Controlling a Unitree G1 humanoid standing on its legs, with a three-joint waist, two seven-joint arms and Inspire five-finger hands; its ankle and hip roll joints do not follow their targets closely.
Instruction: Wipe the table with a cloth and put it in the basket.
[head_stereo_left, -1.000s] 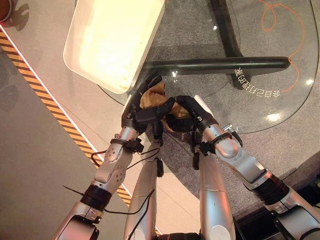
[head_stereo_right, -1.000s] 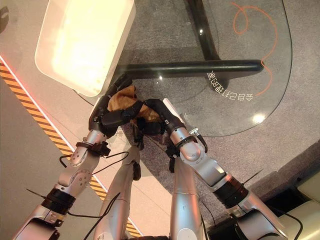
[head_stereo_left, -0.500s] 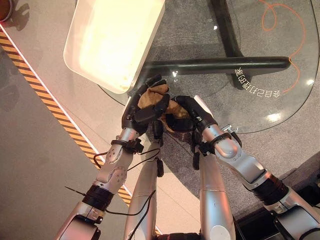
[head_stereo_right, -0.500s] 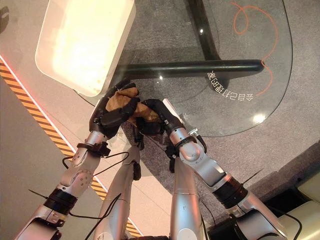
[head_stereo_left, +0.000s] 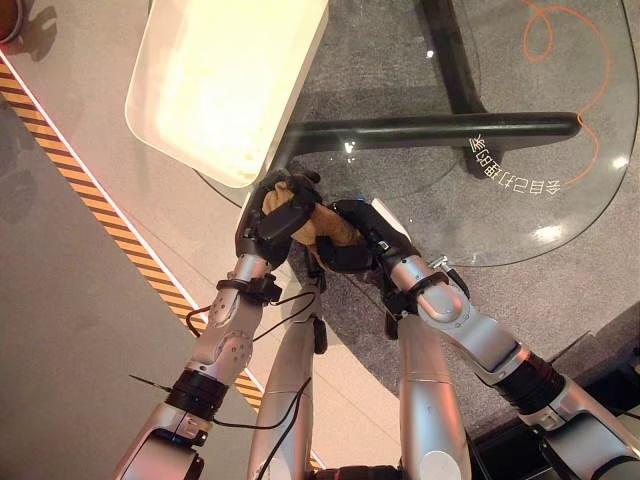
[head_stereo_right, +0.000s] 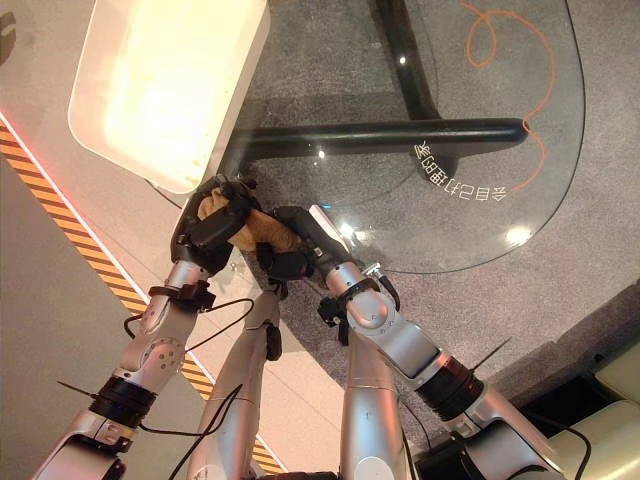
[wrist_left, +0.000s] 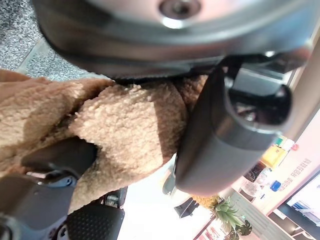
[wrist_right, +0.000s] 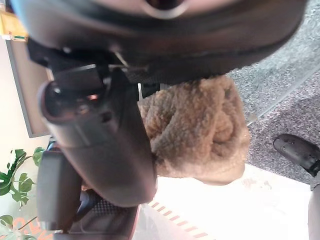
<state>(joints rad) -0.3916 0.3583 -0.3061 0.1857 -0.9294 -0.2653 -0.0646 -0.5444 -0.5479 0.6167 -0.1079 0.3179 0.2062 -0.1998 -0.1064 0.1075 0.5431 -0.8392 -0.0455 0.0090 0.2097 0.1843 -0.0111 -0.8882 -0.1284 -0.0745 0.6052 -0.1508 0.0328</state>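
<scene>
A brown fluffy cloth (head_stereo_left: 312, 226) is bunched between my two hands at the near left edge of the round glass table (head_stereo_left: 520, 200). My left hand (head_stereo_left: 266, 222) has its fingers curled over the cloth's left part (wrist_left: 125, 130), with the thumb (wrist_left: 220, 135) pressed against it. From the right, my right hand (head_stereo_left: 352, 243) is curled on the other end of the cloth (wrist_right: 195, 130). The cream basket (head_stereo_left: 285, 120) stands just beyond the left hand, on the table's left side.
Under the glass runs the table's black base bar (head_stereo_left: 430, 130). An orange line is printed on the glass table top at the far right. A yellow-black striped tape line (head_stereo_left: 90, 200) crosses the floor to the left.
The left hand's fingers have curled shut over the cloth. Both hands and the cloth have shifted slightly left, closer to the basket's near corner.
</scene>
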